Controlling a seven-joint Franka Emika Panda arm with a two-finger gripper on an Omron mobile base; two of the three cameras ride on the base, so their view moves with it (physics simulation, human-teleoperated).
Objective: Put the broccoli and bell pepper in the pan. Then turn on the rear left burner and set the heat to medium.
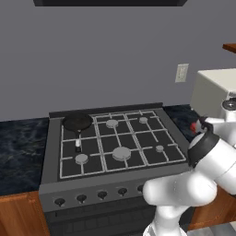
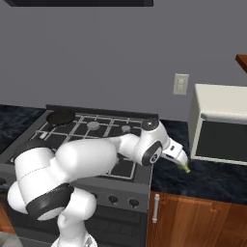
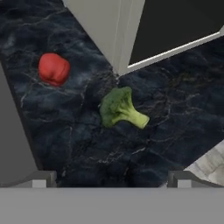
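Gripper [image 3: 112, 177] wide open, nothing held, hovering over the dark counter [image 3: 78, 140] right of the stove [image 1: 50, 152]. Broccoli [image 3: 120, 108] lies on its side just ahead of the fingers, roughly centred btwn them, stem pointing away from the pepper. Bell pepper [image 3: 54, 69] sits apart from it, nearer the stove side. White microwave [image 3: 113, 30] corner is close behind the broccoli. Pan [image 1: 77, 122] on the rear left burner, handle toward the front, well away from both veg.

Risks, as I judge them:
- Floret is lumpy and lying flat; if the jaws close on the stem tip rather than the head, it prob pivots or rolls out.
- Coming down off-centre could nudge it toward the microwave.
- Microwave corner is near enough that a finger may clip it on descent.
- Long carry across the stove to the pan; a weak pinch could drop it on the grates.
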